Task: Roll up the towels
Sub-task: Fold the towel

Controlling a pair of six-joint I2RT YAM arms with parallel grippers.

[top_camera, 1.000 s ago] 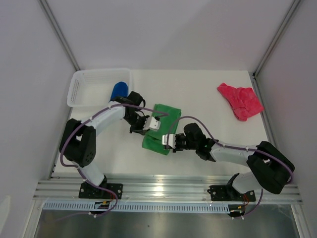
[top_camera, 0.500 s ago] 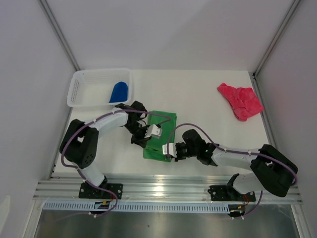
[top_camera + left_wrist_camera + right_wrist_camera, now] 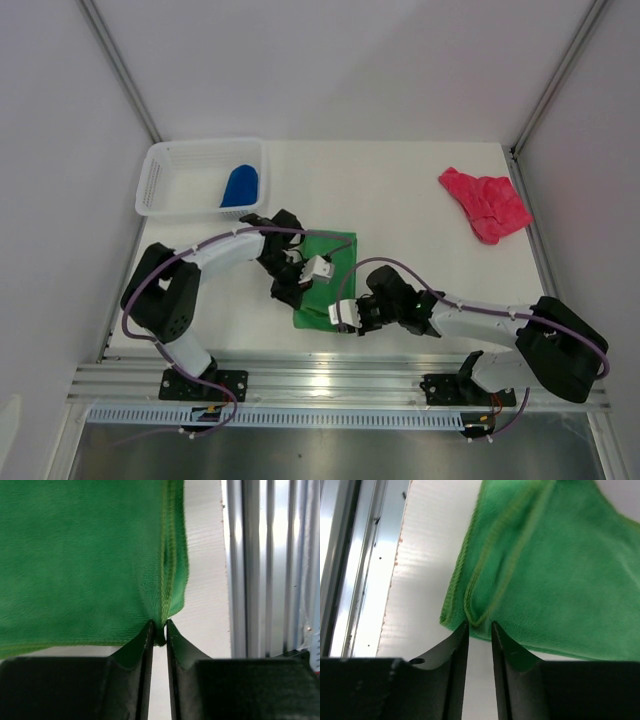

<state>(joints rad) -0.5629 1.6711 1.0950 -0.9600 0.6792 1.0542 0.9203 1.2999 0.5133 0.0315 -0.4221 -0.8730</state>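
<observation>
The blue towel [image 3: 240, 185] lies in the basket [image 3: 150, 182] at the counter's [image 3: 400, 190] far-left corner. Mid near edge, the left gripper [image 3: 159, 627] is slightly open at the green towel's hem; the right gripper [image 3: 480, 625] stands barely parted at its fold, grip unclear. The pink towel [image 3: 485, 203] lies far-right.

White surface [image 3: 430, 190], matte, fills the cell floor from the back wall [image 3: 330, 60] to the near edge. Plain white panel walls on the left [image 3: 50, 200] and right [image 3: 600, 220] too, no windows. Two aluminium posts [image 3: 118, 68] run up the back corners, angled outward in the top view. Aluminium extrusion rail [image 3: 340, 380] bolted along the near edge, T-slots visible, with a bright glare patch mid-span. Below it a white slotted cable duct [image 3: 330, 412], then a grey metal sheet [image 3: 330, 452] with a dull reflection. Lighting is even and diffuse, shadows soft. Both wrist views show the same rail beside the surface edge.
</observation>
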